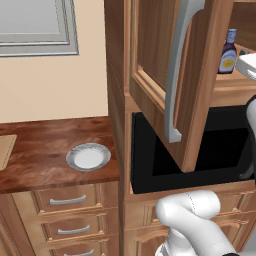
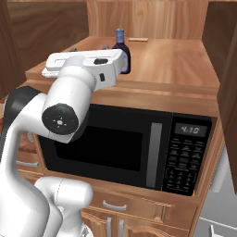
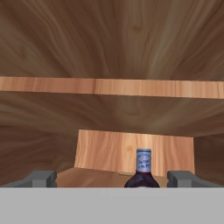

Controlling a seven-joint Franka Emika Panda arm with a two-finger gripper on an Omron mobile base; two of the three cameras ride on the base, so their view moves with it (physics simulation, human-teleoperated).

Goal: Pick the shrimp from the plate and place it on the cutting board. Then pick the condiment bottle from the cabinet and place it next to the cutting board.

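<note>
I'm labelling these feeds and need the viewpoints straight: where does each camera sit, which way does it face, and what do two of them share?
Left base view: behind-left of the arm, facing the counter, plate and open cabinet; white arm at lower right.
Right base view: behind-right, facing the microwave and shelf; arm at left.
Hand view: on the hand, looking into the cabinet; open finger tips at bottom.
Shared: all show the bottle.

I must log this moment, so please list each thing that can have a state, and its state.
Medium-brown wooden wall cabinet door: swung open.
Dark purple condiment bottle with blue-grey cap: upright on the cabinet shelf, capped, not gripped.
Small round white plate with grey-silver rim: empty, on the counter.
Black microwave: door closed.
Hand: open, bottle between its fingers.
</note>
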